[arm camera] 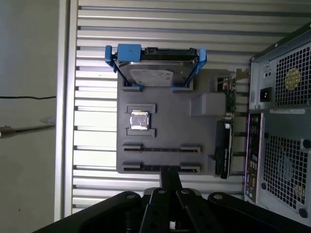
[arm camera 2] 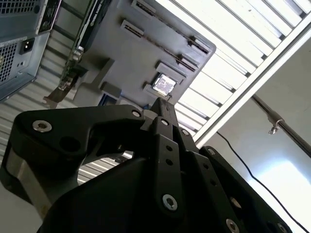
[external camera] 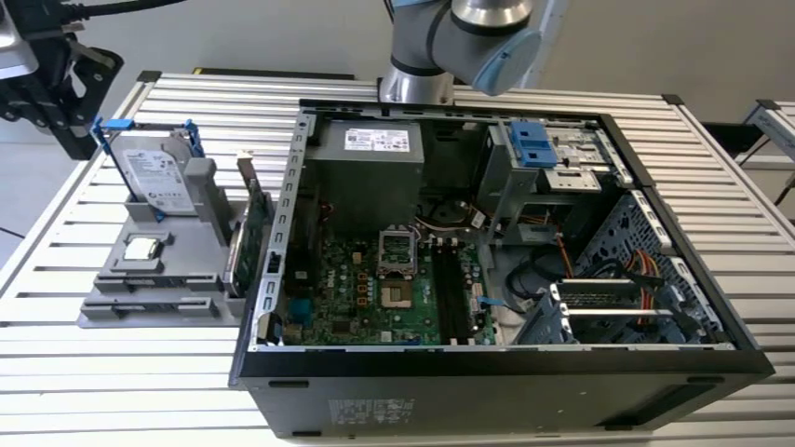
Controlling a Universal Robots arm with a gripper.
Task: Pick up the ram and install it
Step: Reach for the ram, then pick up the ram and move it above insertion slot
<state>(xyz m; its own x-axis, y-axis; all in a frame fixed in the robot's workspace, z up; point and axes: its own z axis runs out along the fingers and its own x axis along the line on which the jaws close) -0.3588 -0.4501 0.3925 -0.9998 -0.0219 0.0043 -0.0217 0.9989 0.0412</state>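
Two long slots (arm camera: 160, 149) in the grey tray (arm camera: 194, 128), the ones closest to the gripper (arm camera: 169, 171), look bare except for a thin dark line along each, which may be a groove or a stick seen edge-on; so I cannot place the ram with certainty, and no stick stands out among the dark memory slots (external camera: 448, 289) on the motherboard (external camera: 354, 303) either; whether the pick is yet to come or the install is done, I cannot judge. The gripper hovers above the tray, apart from it, its fingers drawn together with nothing visible between them. The tray holds a hard drive (arm camera: 150, 75) upright in a blue frame, a square chip (arm camera: 139, 120) in its pocket and a green expansion card (arm camera: 223, 145) on edge beside the open computer case (external camera: 497, 391); the case holds the motherboard and a power supply (external camera: 367, 177).
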